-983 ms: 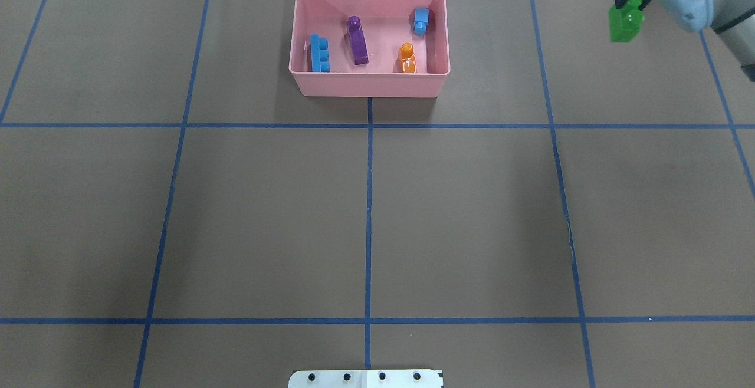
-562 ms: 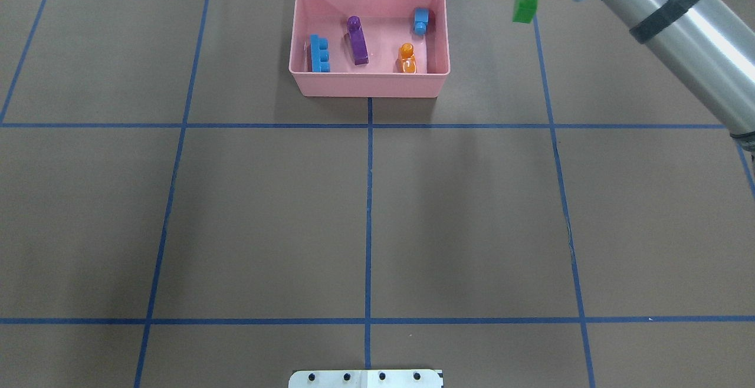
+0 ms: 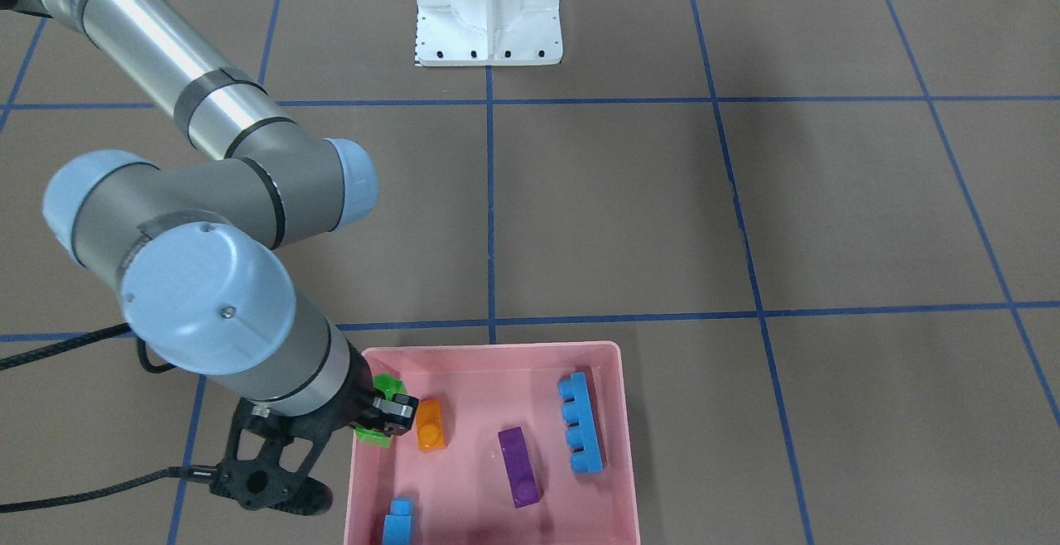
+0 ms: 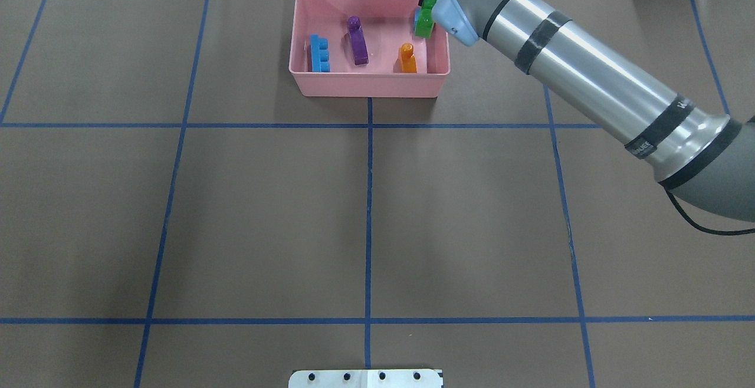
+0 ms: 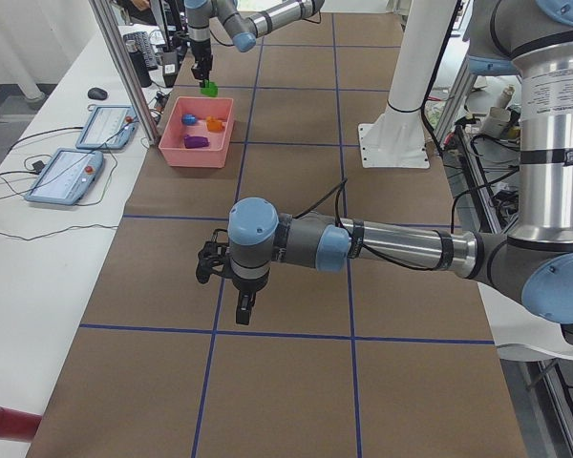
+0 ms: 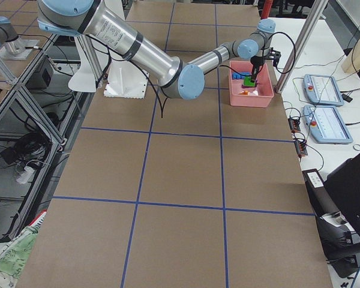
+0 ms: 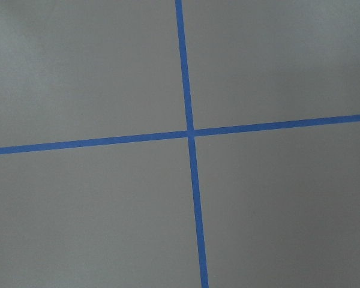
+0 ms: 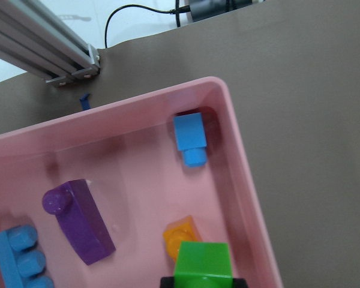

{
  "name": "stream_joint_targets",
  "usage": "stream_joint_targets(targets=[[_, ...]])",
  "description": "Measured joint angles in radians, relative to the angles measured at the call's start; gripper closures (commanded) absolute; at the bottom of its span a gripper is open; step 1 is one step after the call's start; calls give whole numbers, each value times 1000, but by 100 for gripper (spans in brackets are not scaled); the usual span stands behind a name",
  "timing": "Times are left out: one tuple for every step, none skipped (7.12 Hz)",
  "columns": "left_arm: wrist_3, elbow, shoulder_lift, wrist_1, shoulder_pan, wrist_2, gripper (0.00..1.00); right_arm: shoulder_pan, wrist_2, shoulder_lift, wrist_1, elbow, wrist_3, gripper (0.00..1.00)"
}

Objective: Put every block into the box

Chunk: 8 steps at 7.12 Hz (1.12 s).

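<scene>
My right gripper [image 4: 427, 0] is shut on the green two-stud block [image 4: 424, 19] and holds it above the right part of the pink box [image 4: 368, 84], near its right wall. In the right wrist view the green block [image 8: 203, 259] hangs over the orange block [image 8: 180, 235]. Inside the box lie the long blue block [image 4: 319, 53], the purple block [image 4: 357, 40], the orange block [image 4: 407, 59] and the small blue block [image 8: 191, 139]. My left gripper [image 5: 241, 307] shows only in the exterior left view; I cannot tell whether it is open.
The white metal base [image 3: 489, 23] stands at the table's near edge. Blue tape lines [image 7: 189, 133] grid the brown table. An aluminium frame post [image 8: 42, 42] and cables lie just behind the box. Two tablets [image 5: 105, 124] sit on the side bench.
My right arm has swept left with the green block, from the table's far right corner to above the box's right side. The blocks in the box have not moved.
</scene>
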<state>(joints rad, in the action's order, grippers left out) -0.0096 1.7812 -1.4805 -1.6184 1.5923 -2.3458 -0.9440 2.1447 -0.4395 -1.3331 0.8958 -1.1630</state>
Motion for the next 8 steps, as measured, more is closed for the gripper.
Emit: stream_joint_targets(targets=[[0, 0, 0, 0, 0, 0, 0, 39, -43, 27, 60, -47, -41, 100], [0, -1, 0, 0, 0, 0, 0, 75, -79, 42, 101, -69, -66, 91], [0, -1, 0, 0, 0, -1, 0, 100, -95, 54, 119, -77, -87, 60], [-1, -2, 0, 0, 0, -1, 0, 120, -106, 67, 125, -79, -106, 2], [-1, -3, -1, 0, 0, -1, 0, 137, -122, 81, 128, -79, -116, 1], [-1, -6, -1, 0, 0, -1, 0, 149, -143, 89, 128, -80, -121, 1], [-1, -7, -1, 0, 0, -1, 0, 155, -154, 92, 127, -80, -122, 1], [-1, -8, -1, 1, 0, -1, 0, 157, -158, 92, 126, -80, -122, 1]])
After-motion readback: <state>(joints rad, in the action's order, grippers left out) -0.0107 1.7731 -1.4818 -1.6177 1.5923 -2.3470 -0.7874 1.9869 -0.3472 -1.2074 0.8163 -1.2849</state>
